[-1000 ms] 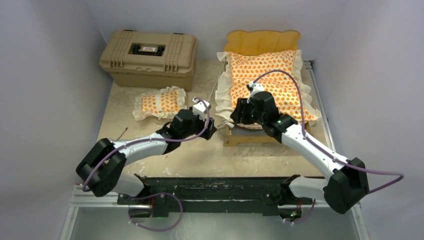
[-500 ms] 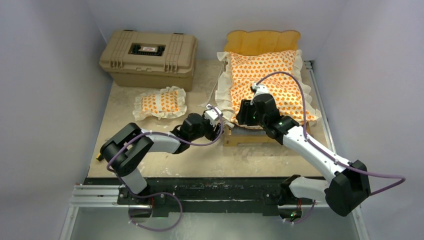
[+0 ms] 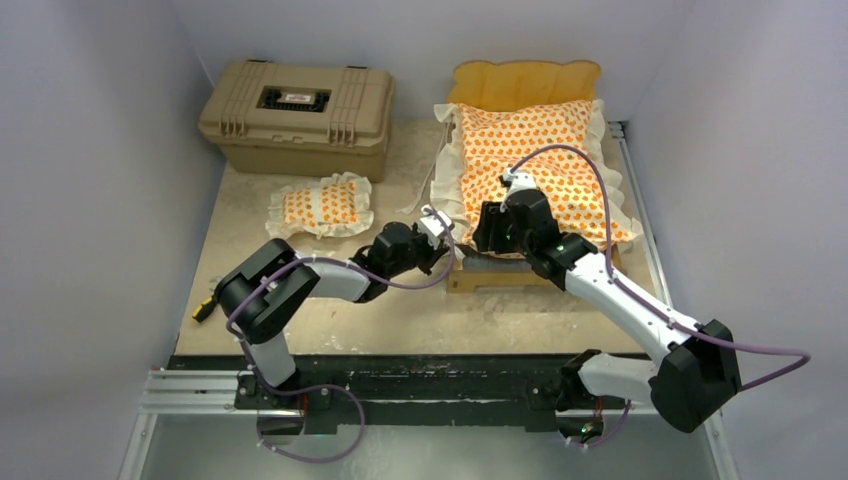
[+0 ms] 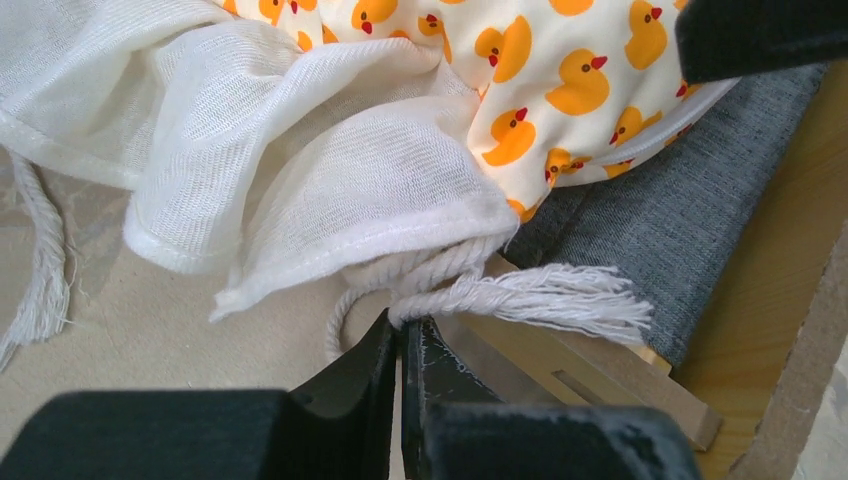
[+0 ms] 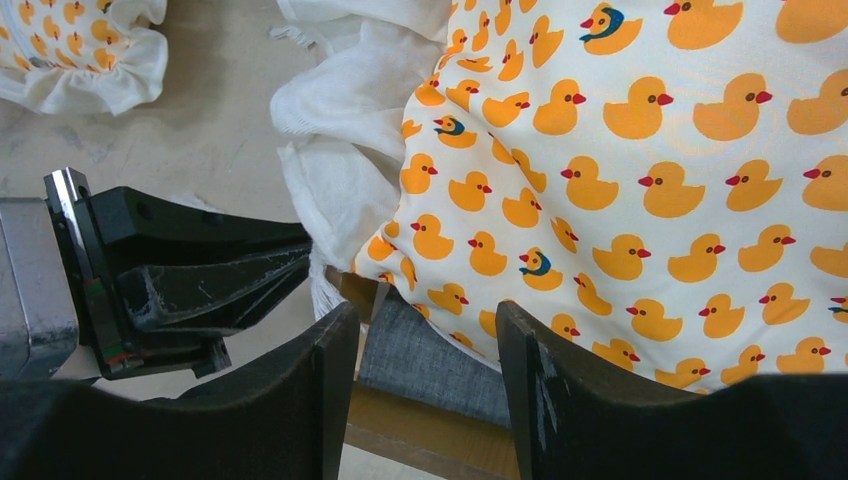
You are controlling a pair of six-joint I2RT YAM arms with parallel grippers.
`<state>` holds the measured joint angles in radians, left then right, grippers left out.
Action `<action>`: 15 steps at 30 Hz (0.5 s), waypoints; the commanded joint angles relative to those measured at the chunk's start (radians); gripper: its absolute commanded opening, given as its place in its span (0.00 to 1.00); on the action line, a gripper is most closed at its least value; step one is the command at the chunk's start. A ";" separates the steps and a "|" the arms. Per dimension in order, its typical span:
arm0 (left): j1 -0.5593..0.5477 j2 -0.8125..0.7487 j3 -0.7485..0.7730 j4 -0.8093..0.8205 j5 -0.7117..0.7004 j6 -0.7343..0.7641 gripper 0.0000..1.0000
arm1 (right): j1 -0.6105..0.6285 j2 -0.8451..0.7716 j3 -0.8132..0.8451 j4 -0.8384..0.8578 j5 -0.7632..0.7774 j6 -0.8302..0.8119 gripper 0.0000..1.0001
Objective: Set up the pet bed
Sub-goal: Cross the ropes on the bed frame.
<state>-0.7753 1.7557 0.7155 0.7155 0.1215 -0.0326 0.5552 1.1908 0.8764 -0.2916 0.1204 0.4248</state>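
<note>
The pet bed's light-wood frame (image 3: 525,80) stands at the back right, its duck-print mattress cushion (image 3: 540,150) lying on it with the white ruffle hanging over the left side. The small matching pillow (image 3: 320,205) lies on the table to the left. My left gripper (image 3: 446,242) (image 4: 403,325) is at the bed's near-left corner, shut on a white frayed cord (image 4: 470,290) below the ruffle (image 4: 330,190). My right gripper (image 3: 477,240) (image 5: 427,325) hovers open over that same corner, with the grey base (image 5: 430,360) and cushion edge (image 5: 560,230) between its fingers.
A tan plastic hard case (image 3: 295,115) sits closed at the back left. A small yellow object (image 3: 203,310) lies at the table's left edge. White walls enclose the table on three sides. The two grippers are almost touching at the bed corner.
My left arm has reached right from beside the pillow to the bed's near-left corner, and its gripper has shut on the cord. The right gripper has barely moved.
</note>
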 commanded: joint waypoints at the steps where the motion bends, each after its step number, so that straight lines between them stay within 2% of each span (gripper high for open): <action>1: -0.011 -0.068 0.065 -0.102 -0.029 0.028 0.00 | 0.000 -0.026 0.015 0.029 -0.013 -0.048 0.58; 8: -0.012 -0.216 0.273 -0.623 -0.080 0.156 0.00 | -0.001 -0.081 -0.004 0.072 -0.070 -0.099 0.58; 15: -0.012 -0.200 0.529 -1.058 -0.064 0.224 0.00 | -0.001 -0.152 -0.082 0.164 -0.167 -0.183 0.57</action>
<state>-0.7822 1.5517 1.1198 -0.0299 0.0528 0.1234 0.5552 1.0786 0.8429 -0.2180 0.0311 0.3176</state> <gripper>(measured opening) 0.019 0.572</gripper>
